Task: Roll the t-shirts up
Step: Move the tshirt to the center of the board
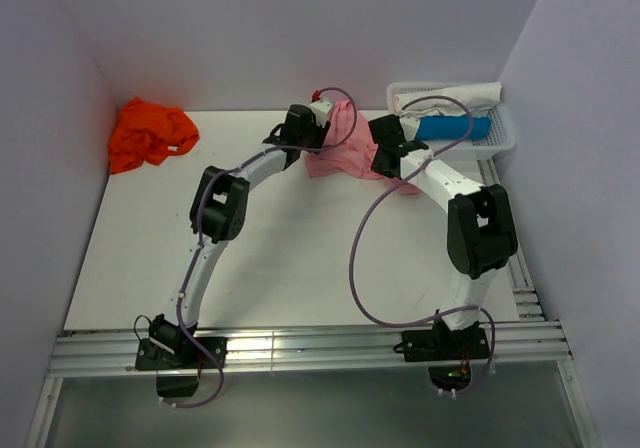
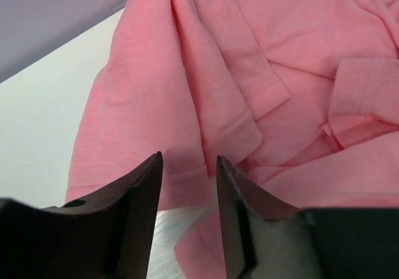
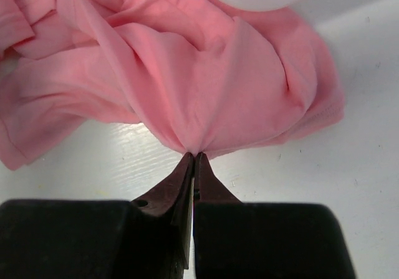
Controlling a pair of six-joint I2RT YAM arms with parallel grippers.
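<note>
A crumpled light pink t-shirt [image 1: 345, 148] lies at the back middle of the table. My left gripper [image 2: 189, 162] is open just over its hem, with pink cloth [image 2: 187, 73] between and beyond the fingers. My right gripper [image 3: 194, 156] is shut on a bunched fold of the pink t-shirt [image 3: 206, 73], pinching it at the fingertips. A bright orange t-shirt [image 1: 148, 133] lies crumpled in the back left corner, away from both grippers.
A white lattice basket [image 1: 505, 140] at the back right holds a rolled blue cloth [image 1: 452, 128] and a white cloth [image 1: 455, 98]. Purple walls close in the left, back and right. The white table [image 1: 280, 258] stretches toward the arm bases.
</note>
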